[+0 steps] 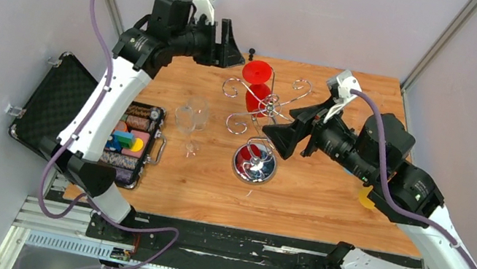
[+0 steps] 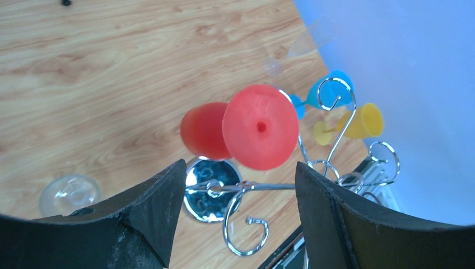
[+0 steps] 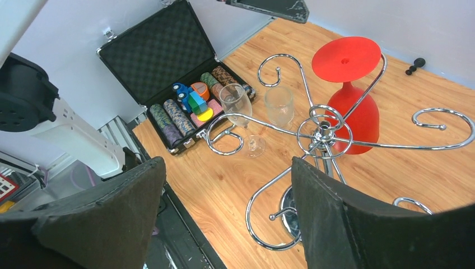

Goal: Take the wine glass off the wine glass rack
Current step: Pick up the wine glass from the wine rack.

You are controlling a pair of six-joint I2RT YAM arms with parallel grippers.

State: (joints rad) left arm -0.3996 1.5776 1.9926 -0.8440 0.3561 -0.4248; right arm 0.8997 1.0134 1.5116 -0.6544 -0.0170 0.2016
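The chrome wine glass rack (image 1: 270, 108) stands mid-table on a round mirrored base (image 1: 254, 165). A red wine glass (image 1: 258, 73) hangs upside down from a far arm of the rack, foot up. My left gripper (image 1: 239, 49) is open and empty, just left of the glass foot and above it. In the left wrist view the red glass (image 2: 260, 127) lies beyond my open left gripper (image 2: 240, 165), untouched. My right gripper (image 1: 279, 133) is open and empty, next to the rack's right side. In the right wrist view the gripper (image 3: 227, 162) is open, with the rack hub (image 3: 325, 131) and the red glass (image 3: 345, 58) ahead to the right.
Two clear glasses (image 1: 192, 115) stand on the table left of the rack. An open black case (image 1: 133, 138) holding chips and toy blocks lies at the left table edge. Blue (image 2: 336, 89) and yellow (image 2: 364, 120) plastic glasses show beyond the rack in the left wrist view.
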